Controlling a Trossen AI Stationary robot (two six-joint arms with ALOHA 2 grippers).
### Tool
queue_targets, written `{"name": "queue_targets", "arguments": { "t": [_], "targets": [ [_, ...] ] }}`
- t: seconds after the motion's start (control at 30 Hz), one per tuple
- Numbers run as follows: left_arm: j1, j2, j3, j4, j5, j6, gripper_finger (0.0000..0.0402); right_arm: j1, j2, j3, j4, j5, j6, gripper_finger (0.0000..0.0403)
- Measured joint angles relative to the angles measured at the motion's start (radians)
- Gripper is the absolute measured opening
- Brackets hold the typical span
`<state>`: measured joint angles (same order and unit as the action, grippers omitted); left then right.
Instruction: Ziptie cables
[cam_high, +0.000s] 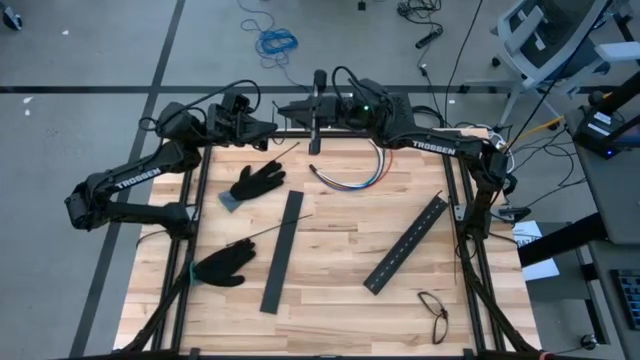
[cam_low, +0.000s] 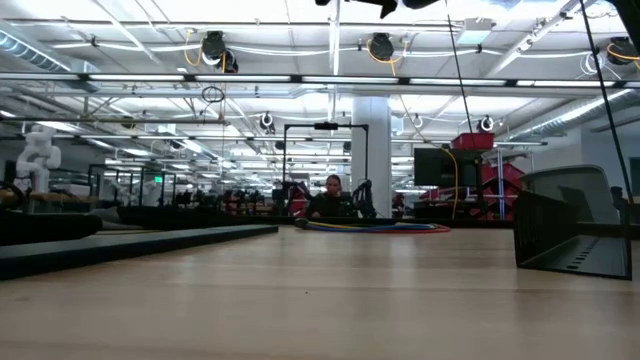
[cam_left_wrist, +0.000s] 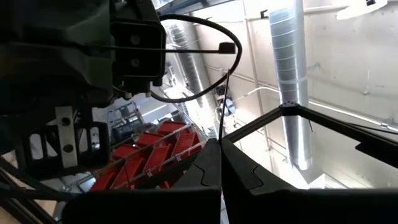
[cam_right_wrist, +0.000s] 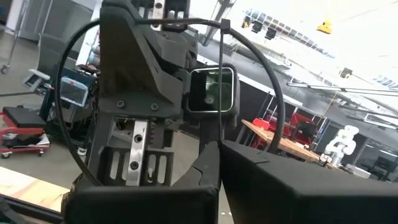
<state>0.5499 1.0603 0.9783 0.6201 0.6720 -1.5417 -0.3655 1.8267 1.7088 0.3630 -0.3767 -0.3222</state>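
Pale wood planks make up the table (cam_high: 330, 300), framed in dark rail; every place below is given from the cables.

Cables (cam_high: 350, 176): a loose curved bundle of red, blue, white and yellowish wires, lying flat near the table's far edge. In the low view they show as a thin coloured line (cam_low: 375, 227) far across the top.

Right gripper (cam_high: 283, 110): held above the far rail, to the left of the cables and apart from them. In its wrist view the two dark fingers (cam_right_wrist: 211, 168) meet with a thin dark ziptie (cam_right_wrist: 221, 81) pinched between them; the strip rises straight to a small head, from which a loop arcs away.

Left gripper (cam_high: 268, 128): just beside the right one, farther left of the cables. Its fingers (cam_left_wrist: 214, 168) are pressed together too, and a thin dark strand runs up from their seam; I think it is the same ziptie, though the view is poor.

Loose zipties: one (cam_high: 283, 154) left of the cables by the far edge; another (cam_high: 270, 232) nearer, crossing a black bar.

Two black bars, the right one slotted, lie nearer than the cables, one to each side.

Two black gloves (cam_high: 258, 183) (cam_high: 222, 267) lie left of the cables.

Spectacles (cam_high: 434, 313) sit at the near right corner.
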Motion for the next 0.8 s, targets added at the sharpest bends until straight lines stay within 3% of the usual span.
{"name": "queue_targets", "arguments": {
  "t": [0.8],
  "targets": [
    [0.0,0.0,0.0,0.001,-0.015,0.003,0.0,-0.004,0.0,0.0,-0.015,0.009,-0.011,0.0]
  ]
}}
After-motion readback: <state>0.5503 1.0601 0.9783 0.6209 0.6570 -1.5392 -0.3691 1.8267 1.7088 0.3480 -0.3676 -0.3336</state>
